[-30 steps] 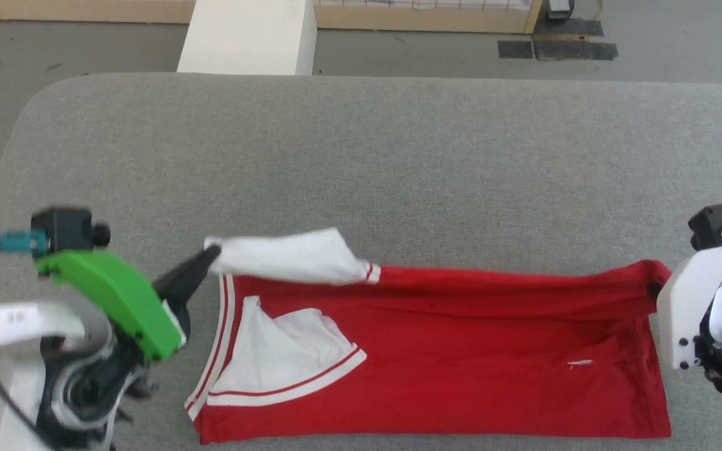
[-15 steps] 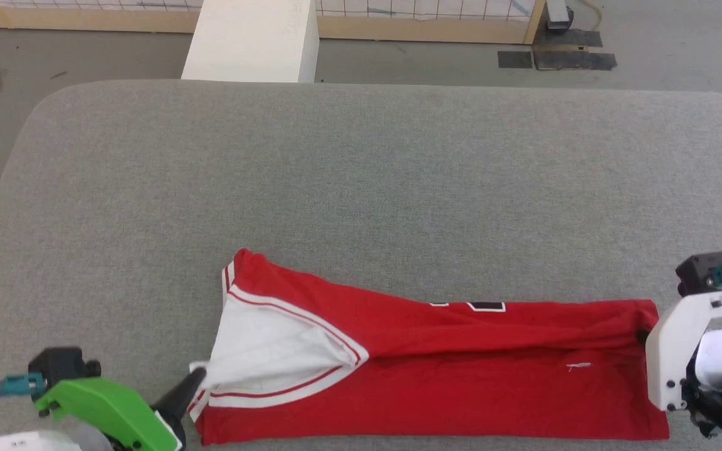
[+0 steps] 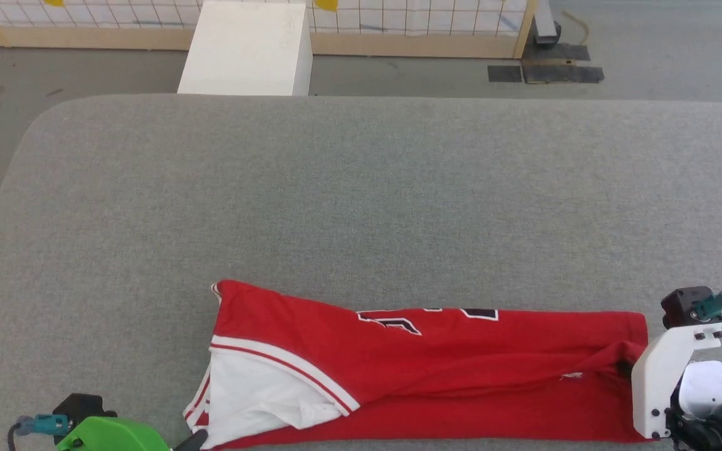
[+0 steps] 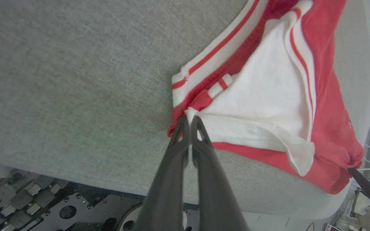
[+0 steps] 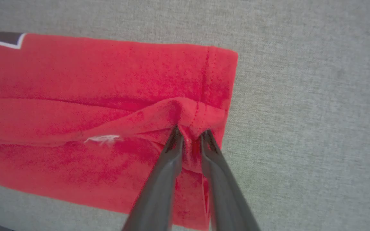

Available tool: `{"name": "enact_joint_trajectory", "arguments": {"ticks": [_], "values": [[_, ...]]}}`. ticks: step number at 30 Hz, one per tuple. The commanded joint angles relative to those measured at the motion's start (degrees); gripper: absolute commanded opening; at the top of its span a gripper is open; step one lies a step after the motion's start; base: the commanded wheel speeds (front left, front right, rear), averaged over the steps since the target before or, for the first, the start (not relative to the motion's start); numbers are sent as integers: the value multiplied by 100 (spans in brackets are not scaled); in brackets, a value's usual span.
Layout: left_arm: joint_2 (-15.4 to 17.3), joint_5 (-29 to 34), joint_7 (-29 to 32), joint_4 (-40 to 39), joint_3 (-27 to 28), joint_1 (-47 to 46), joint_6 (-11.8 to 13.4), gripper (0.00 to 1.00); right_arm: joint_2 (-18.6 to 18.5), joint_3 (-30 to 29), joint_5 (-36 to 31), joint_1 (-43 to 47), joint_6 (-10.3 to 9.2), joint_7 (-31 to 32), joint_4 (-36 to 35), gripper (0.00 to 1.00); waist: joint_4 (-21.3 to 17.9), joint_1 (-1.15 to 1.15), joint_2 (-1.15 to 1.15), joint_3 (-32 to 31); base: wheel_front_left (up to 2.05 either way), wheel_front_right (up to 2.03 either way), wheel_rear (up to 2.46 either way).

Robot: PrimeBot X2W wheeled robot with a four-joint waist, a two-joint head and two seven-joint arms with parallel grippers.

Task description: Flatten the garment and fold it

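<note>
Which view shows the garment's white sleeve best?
Left wrist view: the white sleeve is large, striped trim and folds clear, the left gripper pinching its edge. Head view shows it small near the bottom edge. Right wrist view shows the garment's red hem end.

We look across a grey fabric-covered surface (image 3: 361,188) under even light.
Beyond its far edge we see grey floor (image 3: 85,69), a white block (image 3: 245,50) just behind that edge, a wood-framed wire grid panel (image 3: 423,25), and dark mats (image 3: 546,72) further right.
</note>
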Motion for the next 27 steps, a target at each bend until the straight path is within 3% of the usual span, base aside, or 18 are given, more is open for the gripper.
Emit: {"name": "enact_joint_trajectory", "arguments": {"ticks": [1,9,15,21,24,27], "values": [[45,96,-46,30,7,39,15,100,11,-52,47,81,-8,-73,10,100,-9,0,0,-68,0,0,0],[383,584,-440,-204,187,-253,103,100,-111,-477,462,375,-8,87,-508,100,49,0,0,-255,0,0,0],[668,1535,-1925,-381,270,-868,-441,100,-349,-869,799,461,-8,414,-940,100,63,0,0,-241,0,0,0],[645,2435,-3881,-151,171,-1461,-1005,100,-600,-698,1106,407,-8,455,-866,100,112,0,0,-10,0,0,0],[622,2726,-4505,66,64,-1609,-1179,100,-684,-442,1242,432,-8,447,-689,100,141,0,0,107,0,0,0],[576,2889,-4735,197,31,-1691,-1245,100,-750,-171,1341,442,-8,353,-517,100,159,0,0,197,0,0,0]]}}
